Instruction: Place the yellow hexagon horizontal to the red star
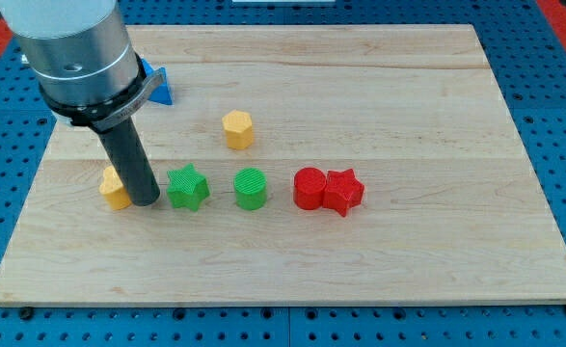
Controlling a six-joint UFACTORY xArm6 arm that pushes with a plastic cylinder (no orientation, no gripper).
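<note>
The yellow hexagon [237, 129] sits alone on the wooden board [379, 87], above the row of blocks. The red star [343, 191] lies at the right end of that row, touching a red cylinder [309, 188] on its left. My tip [146, 200] rests on the board at the row's left end, between a yellow block [115, 188], which the rod partly hides, and a green star [187, 187]. The tip is well left of and below the yellow hexagon.
A green cylinder [251, 188] stands between the green star and the red cylinder. A blue block [161, 88] shows at the view's top left, mostly hidden behind the arm's grey body [75, 53].
</note>
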